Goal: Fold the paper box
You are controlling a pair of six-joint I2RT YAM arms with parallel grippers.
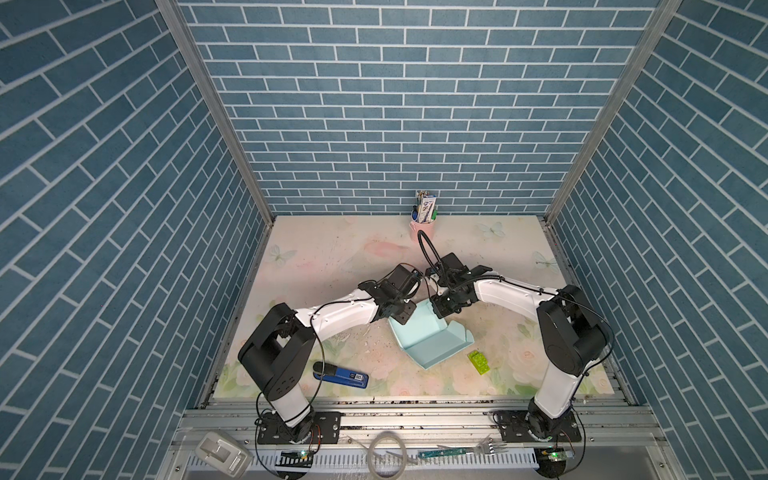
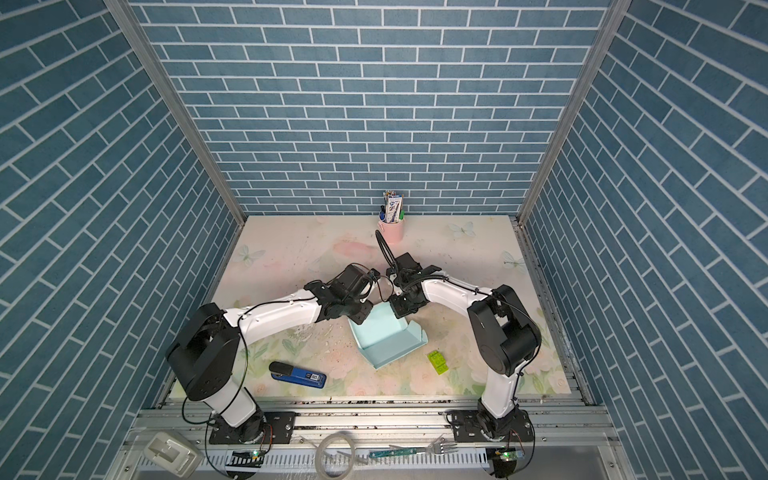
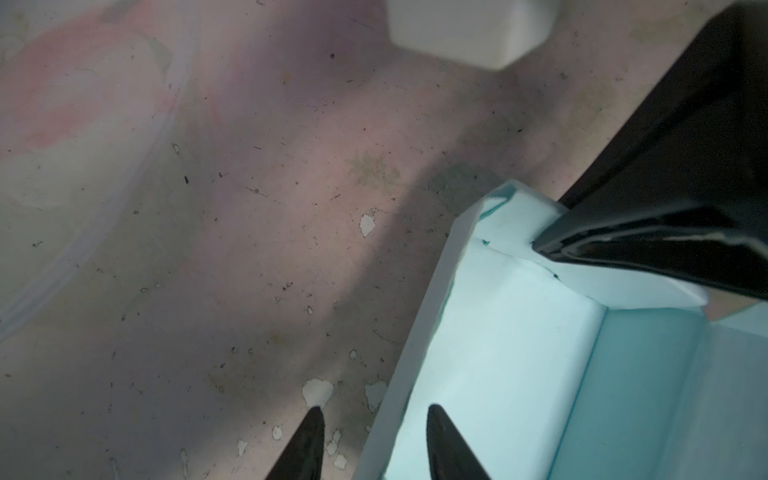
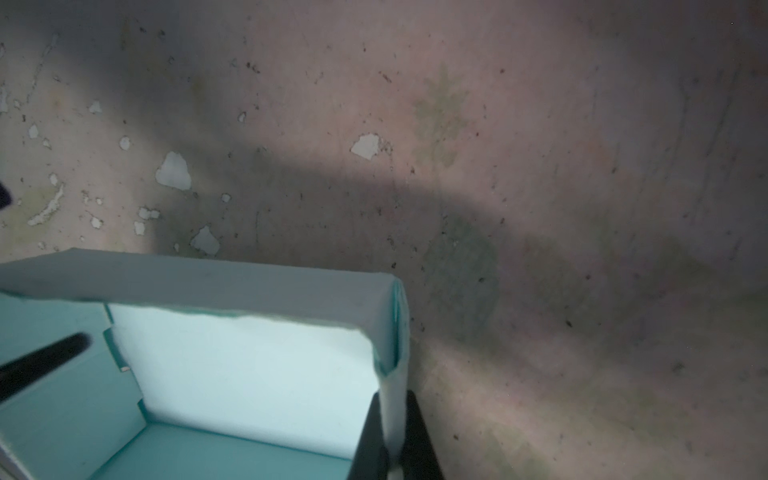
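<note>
On the scuffed mat [image 1: 332,249], the paper box [image 1: 428,340]: thin creased card

Floral tabletop [image 1: 332,257]: paper box [image 1: 432,340], stapler [image 1: 340,376], green brick [image 1: 478,362], pink cup [image 1: 422,230].

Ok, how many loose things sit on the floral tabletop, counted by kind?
paper box: 1
blue stapler: 1
green toy brick: 1
pink pen cup: 1
Total: 4

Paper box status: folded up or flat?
Partly folded. The paper box has walls standing at its far end, one pinched by the right end effector; a near flap splays outward in both top views.
</note>
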